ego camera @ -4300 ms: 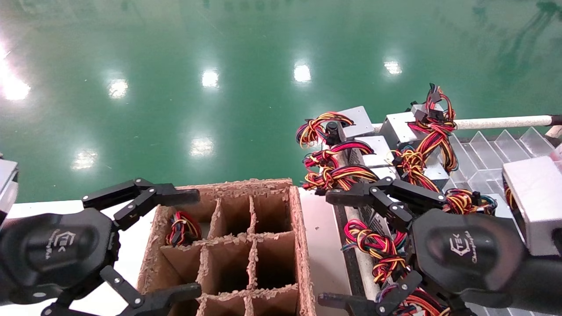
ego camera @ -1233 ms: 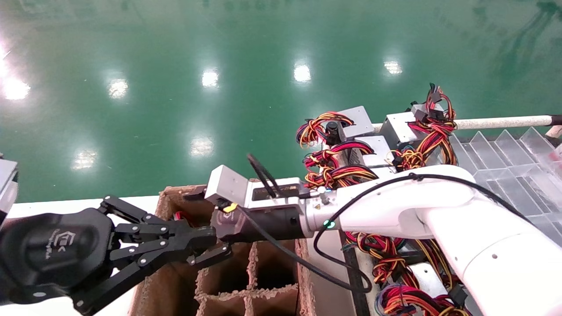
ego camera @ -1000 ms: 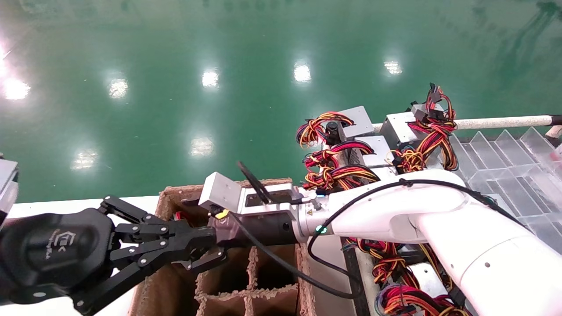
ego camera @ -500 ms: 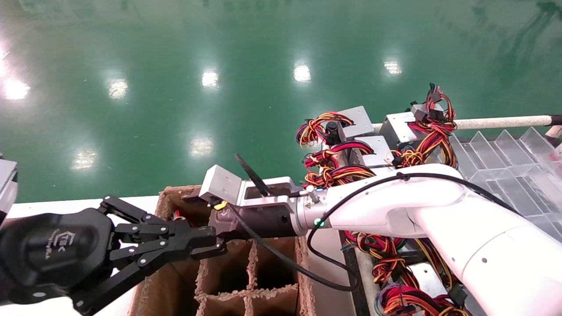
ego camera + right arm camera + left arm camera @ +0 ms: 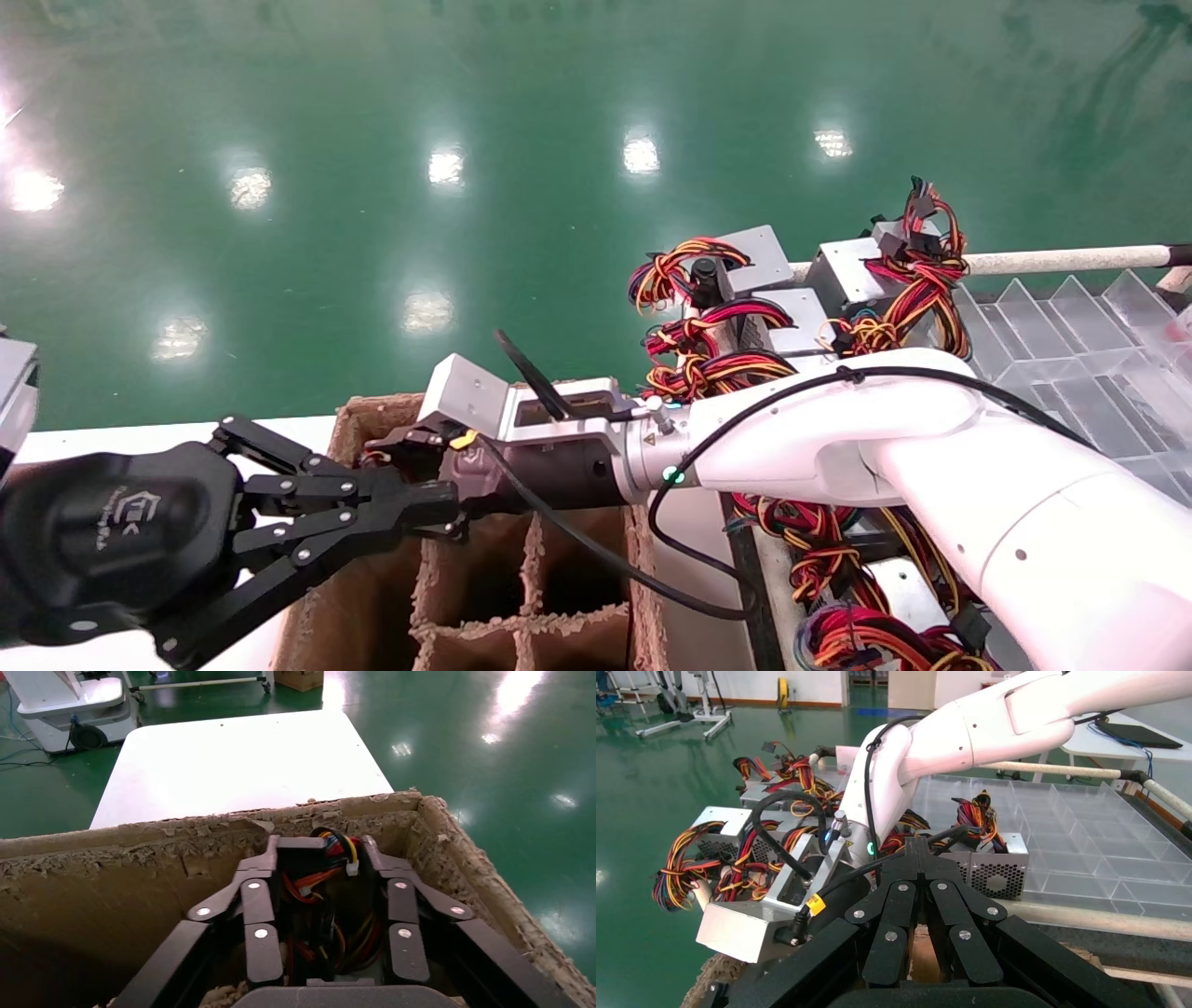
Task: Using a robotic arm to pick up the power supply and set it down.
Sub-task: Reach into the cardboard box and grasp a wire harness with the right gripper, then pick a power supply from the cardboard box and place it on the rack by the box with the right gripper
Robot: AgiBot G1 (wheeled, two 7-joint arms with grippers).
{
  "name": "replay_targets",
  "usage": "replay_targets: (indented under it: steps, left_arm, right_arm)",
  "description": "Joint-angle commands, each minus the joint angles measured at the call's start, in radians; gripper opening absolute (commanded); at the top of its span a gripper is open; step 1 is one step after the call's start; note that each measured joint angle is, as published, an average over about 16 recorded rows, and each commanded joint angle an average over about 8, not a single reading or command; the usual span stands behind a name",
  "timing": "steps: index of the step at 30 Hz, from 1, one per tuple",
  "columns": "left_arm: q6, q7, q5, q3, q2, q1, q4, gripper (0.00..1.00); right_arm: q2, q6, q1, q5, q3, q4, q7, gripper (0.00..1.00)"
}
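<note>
My right robotic arm [image 5: 838, 438] reaches leftward across the divided cardboard box [image 5: 643, 559]. Its gripper [image 5: 402, 447] is down in the far-left compartment. In the right wrist view the right gripper [image 5: 327, 845] has its fingers closed in on either side of the power supply's red, yellow and black wire bundle [image 5: 320, 881]; the metal body is hidden below. A bit of those wires [image 5: 371, 457] shows in the head view. My left gripper [image 5: 442, 511] is shut and empty, its tips beside the right wrist's black cylinder [image 5: 828, 903]; the left gripper [image 5: 918, 843] points toward the stock.
Several look-alike power supplies [image 5: 773, 308] with wire bundles lie right of the box, one vented face [image 5: 996, 871] close by. A clear divided tray [image 5: 1071, 345] sits at the far right. A white table [image 5: 239, 755] lies beyond the box wall [image 5: 211, 822]. Green floor is ahead.
The right arm swung from over the stock to the box's far-left compartment and its fingers narrowed onto the wires. The left gripper shut and stayed in place.
</note>
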Motion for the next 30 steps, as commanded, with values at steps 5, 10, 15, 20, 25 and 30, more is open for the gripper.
replay_targets:
  steps: [5,10,15,20,25,30]
  left_arm:
    - [0.000,0.000,0.000,0.000,0.000,0.000,0.000,0.00]
    - [0.000,0.000,0.000,0.000,0.000,0.000,0.000,0.00]
    - [0.000,0.000,0.000,0.000,0.000,0.000,0.000,0.00]
    - [0.000,0.000,0.000,0.000,0.000,0.000,0.000,0.00]
    - [0.000,0.000,0.000,0.000,0.000,0.000,0.000,0.00]
    - [0.000,0.000,0.000,0.000,0.000,0.000,0.000,0.00]
  right_arm:
    - [0.001,-0.001,0.009,0.033,-0.031,-0.009,-0.002,0.00]
    - [0.003,-0.011,0.021,0.060,-0.048,-0.024,-0.005,0.00]
    - [0.006,-0.033,0.036,0.099,-0.050,-0.048,-0.004,0.00]
    - [0.012,-0.078,0.055,0.157,-0.032,-0.094,0.008,0.00]
    - [0.017,-0.143,0.075,0.225,-0.002,-0.152,0.026,0.00]
    - [0.021,-0.210,0.102,0.277,0.023,-0.202,0.036,0.00]
